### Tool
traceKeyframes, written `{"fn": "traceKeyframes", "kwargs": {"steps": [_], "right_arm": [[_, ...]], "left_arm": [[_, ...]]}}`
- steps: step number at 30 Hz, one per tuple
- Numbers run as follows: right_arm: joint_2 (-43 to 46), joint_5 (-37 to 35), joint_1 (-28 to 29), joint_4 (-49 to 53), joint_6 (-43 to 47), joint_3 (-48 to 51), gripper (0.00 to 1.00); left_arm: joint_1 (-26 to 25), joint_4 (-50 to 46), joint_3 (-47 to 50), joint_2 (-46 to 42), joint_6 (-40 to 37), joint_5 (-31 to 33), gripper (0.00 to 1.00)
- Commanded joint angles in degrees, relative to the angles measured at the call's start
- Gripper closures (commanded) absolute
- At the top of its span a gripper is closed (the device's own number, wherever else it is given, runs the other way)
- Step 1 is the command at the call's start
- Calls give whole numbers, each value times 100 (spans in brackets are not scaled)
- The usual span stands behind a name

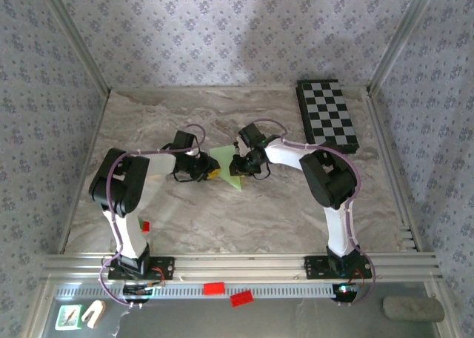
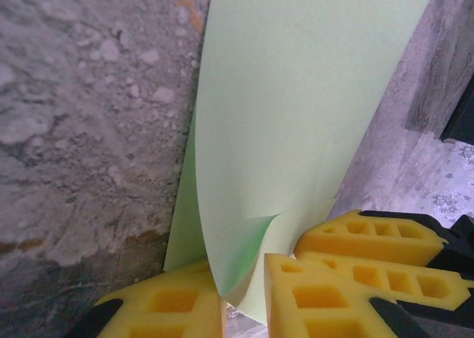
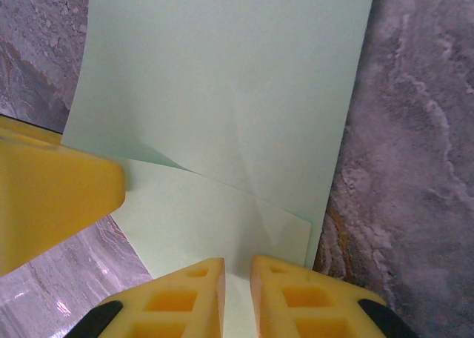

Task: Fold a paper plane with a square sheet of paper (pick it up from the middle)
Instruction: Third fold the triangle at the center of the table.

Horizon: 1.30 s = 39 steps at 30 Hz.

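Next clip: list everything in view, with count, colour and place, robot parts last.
sheet of paper: one, light green, partly folded, mid-table between the grippers
checkered board: one, black and white, far right of the table
small blocks: three, red, one on the table by the left arm's base, two on the near ledge
card: one, green and white, near left corner
small white item: one, white, beside the card
grey pad: one, grey, near right corner
table: one, grey marbled
left gripper: one, yellow fingers, paper's curled edge between them
right gripper: one, yellow fingers, at the paper's edge
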<state>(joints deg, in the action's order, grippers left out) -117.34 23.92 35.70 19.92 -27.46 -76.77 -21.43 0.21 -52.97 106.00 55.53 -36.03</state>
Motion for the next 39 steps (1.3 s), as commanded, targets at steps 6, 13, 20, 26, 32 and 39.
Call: {"fn": "traceKeyframes", "kwargs": {"steps": [6,13,20,26,32,39], "right_arm": [[-64,-19,-33,30,110,-16,79],[259,-7,-46,-245,136,118,74],[745,-125,-120,-591,196,370,70],[1235,-634,-156,-994,371,980,65],[1670,-1243,-42,-1366,884,1564,55],[1884,-2253,518,-1690,2123,1751,48]], "left_arm": [[21,2,-73,-26,-104,-31,82],[34,-54,-103,-53,-72,32,86],[34,-113,-95,-96,-20,134,90],[33,-95,-39,-226,104,249,91],[-14,-215,-7,-505,465,555,92],[-102,-676,-172,-753,1028,859,92]]}}
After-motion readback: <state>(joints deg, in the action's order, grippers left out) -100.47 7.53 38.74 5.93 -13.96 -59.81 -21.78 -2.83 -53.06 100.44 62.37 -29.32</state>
